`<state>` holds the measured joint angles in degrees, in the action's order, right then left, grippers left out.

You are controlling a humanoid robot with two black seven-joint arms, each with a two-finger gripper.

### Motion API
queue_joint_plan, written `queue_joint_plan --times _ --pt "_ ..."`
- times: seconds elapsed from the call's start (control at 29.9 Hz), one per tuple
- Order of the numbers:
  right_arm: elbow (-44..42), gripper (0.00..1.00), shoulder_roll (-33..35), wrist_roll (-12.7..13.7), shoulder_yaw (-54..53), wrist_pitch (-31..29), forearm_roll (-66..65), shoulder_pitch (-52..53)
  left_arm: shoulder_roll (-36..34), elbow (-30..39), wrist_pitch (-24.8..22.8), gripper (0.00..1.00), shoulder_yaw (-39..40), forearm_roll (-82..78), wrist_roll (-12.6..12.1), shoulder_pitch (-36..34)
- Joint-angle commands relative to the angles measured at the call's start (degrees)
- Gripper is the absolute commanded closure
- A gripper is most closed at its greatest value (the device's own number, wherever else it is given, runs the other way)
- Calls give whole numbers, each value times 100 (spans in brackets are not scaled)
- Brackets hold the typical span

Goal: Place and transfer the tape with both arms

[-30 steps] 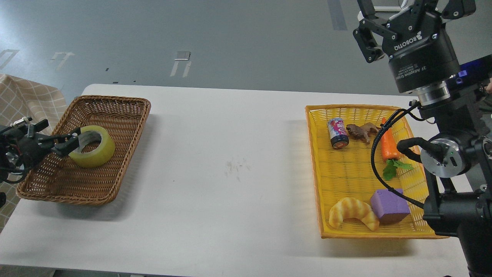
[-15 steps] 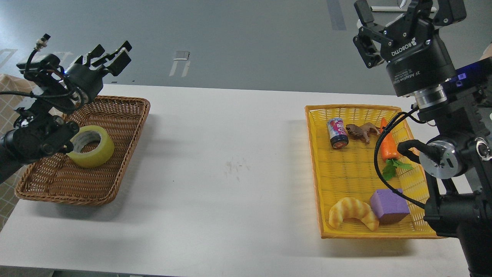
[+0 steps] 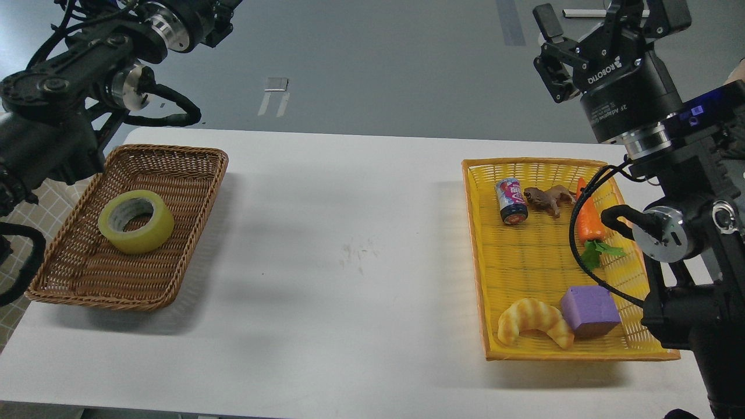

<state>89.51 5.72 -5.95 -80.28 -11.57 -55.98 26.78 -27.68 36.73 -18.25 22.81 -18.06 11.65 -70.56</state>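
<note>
One roll of tape (image 3: 136, 222), translucent yellow with a pale inner core, lies flat in the brown wicker basket (image 3: 192, 192) at the left of the frame, hole facing up, a little toward the basket's far left part. Nothing touches it. I judge the placing part done: the tape rests in a basket with no gripper on it or near it.

Above it, at the upper left, my left arm (image 3: 64, 105) is raised well clear of the basket. Its far end runs out past the top edge of the frame, so the left gripper is not in view and I cannot tell how its fingers stand.

Across the white table (image 3: 349, 233), the yellow basket (image 3: 483, 279) at the right holds a small can (image 3: 511, 201), a brown toy animal (image 3: 547, 198), a carrot (image 3: 588, 224), a purple block (image 3: 589, 311) and a croissant (image 3: 534, 329). No tape is among them.

At the upper right my right gripper (image 3: 588, 26) hangs high above the far end of the yellow basket, pointing up and away. Its fingers are spread wide and hold nothing.

If the brown basket is the goal, little is left beyond bringing both arms to rest. If the tape is meant to end in the yellow one, the whole crossing remains. From this view alone I cannot settle which.
</note>
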Motion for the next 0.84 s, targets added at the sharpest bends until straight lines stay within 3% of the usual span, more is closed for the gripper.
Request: queue_joint_plan --times 0.0,0.1,0.2,0.4,0.8 --pt "-100 0 -1 6 135 -12 -1 186 -9 10 -975 2 582 83 -4 -46" --pt "-135 0 -1 -3 215 -12 -62 371 43 115 -975 2 1320 101 -48 -2" --pt "-310 0 -1 -3 215 -3 -89 590 96 448 -975 2 1550 118 -22 182" --pt "-610 0 -45 6 232 41 -80 1048 412 1986 -975 2 2455 57 4 1597" --pt "-451 0 -326 -100 171 23 -45 1110 1133 2884 -882 2 4046 -787 -13 3012"
